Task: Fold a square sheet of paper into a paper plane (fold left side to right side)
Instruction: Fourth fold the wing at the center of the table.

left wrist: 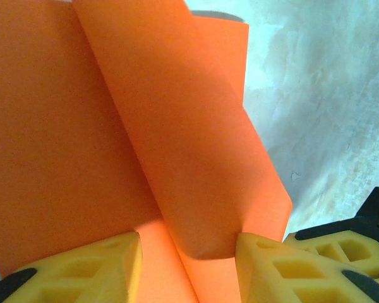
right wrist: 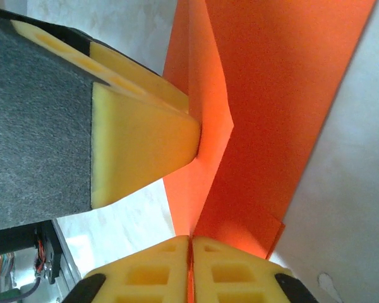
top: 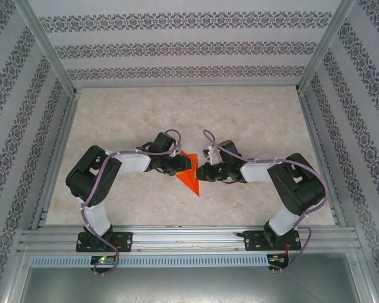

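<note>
Top external view: mid-fold, the half-open left gripper (top: 180, 167) at 9 o'clock pins the square sheet of paper (top: 191, 180), the right gripper (top: 202, 172) pinches its 3 o'clock edge tight; next, I think, press the crease flat.

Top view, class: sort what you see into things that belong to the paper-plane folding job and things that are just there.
Belongs to the job:
- partly folded orange paper sheet
- left gripper
- right gripper, pinching the sheet's edge

Just there:
- marbled table
- patterned walls
- metal frame rail
</note>
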`<move>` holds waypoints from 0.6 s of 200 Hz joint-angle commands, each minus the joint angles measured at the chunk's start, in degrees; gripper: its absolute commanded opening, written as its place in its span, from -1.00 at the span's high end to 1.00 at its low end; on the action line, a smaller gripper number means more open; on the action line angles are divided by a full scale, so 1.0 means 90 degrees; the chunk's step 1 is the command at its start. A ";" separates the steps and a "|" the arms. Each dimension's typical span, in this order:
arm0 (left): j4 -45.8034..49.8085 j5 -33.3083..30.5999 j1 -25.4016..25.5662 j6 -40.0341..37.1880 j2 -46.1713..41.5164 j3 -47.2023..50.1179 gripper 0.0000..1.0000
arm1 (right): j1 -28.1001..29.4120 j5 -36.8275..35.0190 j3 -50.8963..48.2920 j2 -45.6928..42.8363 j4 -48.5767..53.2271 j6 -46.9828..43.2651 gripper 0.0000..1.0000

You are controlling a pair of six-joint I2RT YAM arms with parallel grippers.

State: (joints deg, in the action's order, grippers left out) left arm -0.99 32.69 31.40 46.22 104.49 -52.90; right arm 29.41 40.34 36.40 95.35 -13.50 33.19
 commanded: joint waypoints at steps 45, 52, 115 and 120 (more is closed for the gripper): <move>0.0391 -0.0371 0.0062 -0.0158 0.0213 0.0082 0.11 | 0.0024 -0.0287 0.0261 0.0195 0.0324 -0.0244 1.00; 0.0389 -0.0375 0.0061 -0.0161 0.0212 0.0079 0.11 | 0.0023 -0.0315 0.0280 0.0206 0.0370 -0.0267 1.00; 0.0403 -0.0379 0.0061 -0.0157 0.0211 0.0088 0.11 | 0.0020 -0.0477 0.0330 0.0297 0.0523 -0.0334 1.00; 0.0396 -0.0375 0.0056 -0.0157 0.0208 0.0094 0.11 | 0.0017 -0.0487 0.0330 0.0304 0.0530 -0.0330 1.00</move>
State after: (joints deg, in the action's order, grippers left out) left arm -0.99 32.69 31.40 46.22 104.49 -52.90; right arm 29.39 37.34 38.15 97.25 -9.85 31.51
